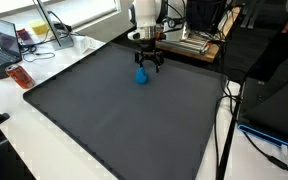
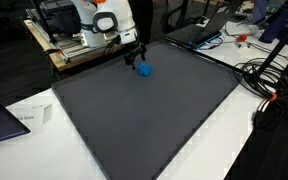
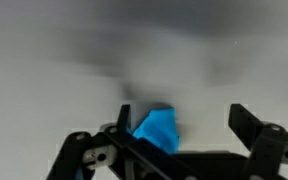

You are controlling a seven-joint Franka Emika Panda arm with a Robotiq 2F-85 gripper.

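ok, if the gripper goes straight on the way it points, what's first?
Probably the blue object, seen between the jaws of the open gripper in the wrist view; height above it unclear.

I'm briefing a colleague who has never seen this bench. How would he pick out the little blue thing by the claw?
Find the big dark grey mat. Near one edge, just below the open black claw, lies a small bright blue lump. It is the only brightly coloured thing on the mat.
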